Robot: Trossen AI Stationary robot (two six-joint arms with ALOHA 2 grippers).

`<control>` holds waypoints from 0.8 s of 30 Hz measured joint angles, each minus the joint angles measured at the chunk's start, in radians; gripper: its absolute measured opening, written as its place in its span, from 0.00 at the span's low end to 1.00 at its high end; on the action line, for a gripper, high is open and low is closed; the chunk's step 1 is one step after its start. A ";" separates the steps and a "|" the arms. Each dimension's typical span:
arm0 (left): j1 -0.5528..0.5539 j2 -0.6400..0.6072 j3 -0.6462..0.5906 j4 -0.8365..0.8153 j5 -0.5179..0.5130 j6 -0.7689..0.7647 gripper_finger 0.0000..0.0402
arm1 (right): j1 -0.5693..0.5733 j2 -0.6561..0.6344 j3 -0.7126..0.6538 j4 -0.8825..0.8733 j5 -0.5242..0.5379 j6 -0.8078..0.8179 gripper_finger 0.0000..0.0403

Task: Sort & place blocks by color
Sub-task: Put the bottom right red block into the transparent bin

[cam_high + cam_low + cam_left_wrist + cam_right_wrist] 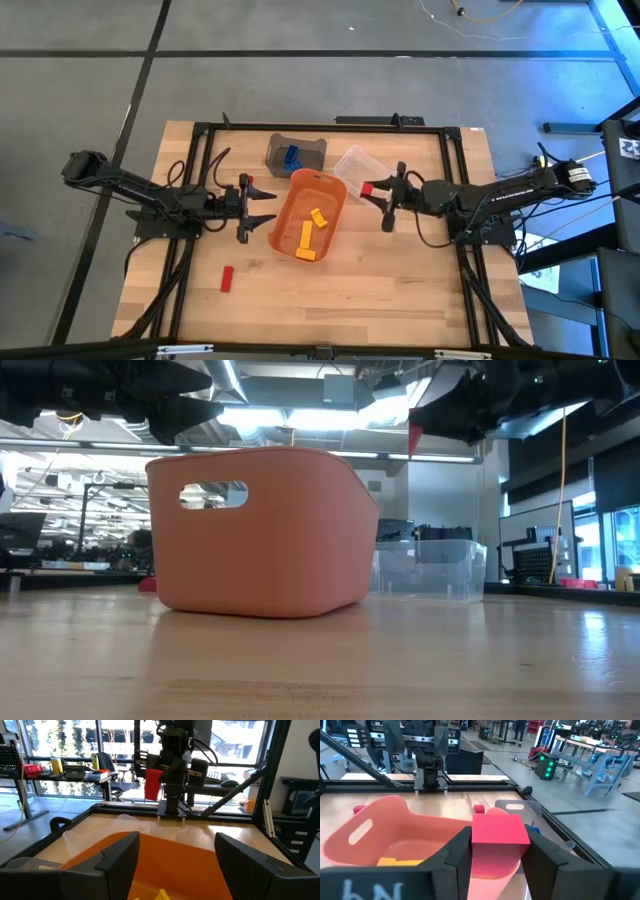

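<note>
My right gripper (374, 194) is shut on a red block (500, 831), held in the air between the clear bin (356, 163) and the right rim of the orange tub (309, 212). Yellow blocks (310, 235) lie in the tub. Blue blocks (291, 156) lie in the grey bin (300, 150). One red block (227, 279) lies flat on the table at the near left, and another (245, 180) lies by the left arm. My left gripper (262, 207) stands open just left of the tub, with nothing between its fingers. My right gripper pinches the red block by two opposite sides (476, 836) between its two fingers (456, 854). The fingers run about level, pointing toward the table's left side. The block is lifted clear of the table and bins, and its far end juts out past the fingertips.
The three containers crowd the middle and far part of the table. A black frame (320, 126) runs around the work area. Bare wood lies along the near edge, to the right of the loose red block.
</note>
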 joint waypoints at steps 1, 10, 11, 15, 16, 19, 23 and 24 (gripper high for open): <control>0.000 0.000 0.000 0.000 0.000 -0.001 0.63 | 0.000 0.000 0.000 0.000 0.005 0.000 0.33; 0.000 0.000 0.000 0.000 0.000 -0.021 0.63 | -0.016 0.063 0.001 -0.025 0.386 0.058 0.33; 0.000 0.000 0.000 0.000 0.000 -0.021 0.63 | -0.029 0.079 0.001 -0.027 0.387 0.084 0.33; 0.000 0.000 0.000 0.000 0.000 -0.021 0.63 | -0.110 0.154 0.001 -0.040 0.334 0.175 0.33; 0.000 0.000 0.000 0.000 0.000 -0.021 0.63 | -0.133 0.173 0.001 -0.050 0.312 0.205 0.33; 0.000 0.000 0.000 0.000 0.000 -0.021 0.63 | -0.205 0.219 0.001 -0.095 0.233 0.289 0.33; 0.000 0.000 0.000 0.000 0.000 -0.021 0.63 | -0.277 0.259 0.000 -0.127 0.142 0.353 0.33; 0.000 0.000 0.000 0.000 0.000 -0.021 0.63 | -0.289 0.265 0.001 -0.127 0.122 0.366 0.33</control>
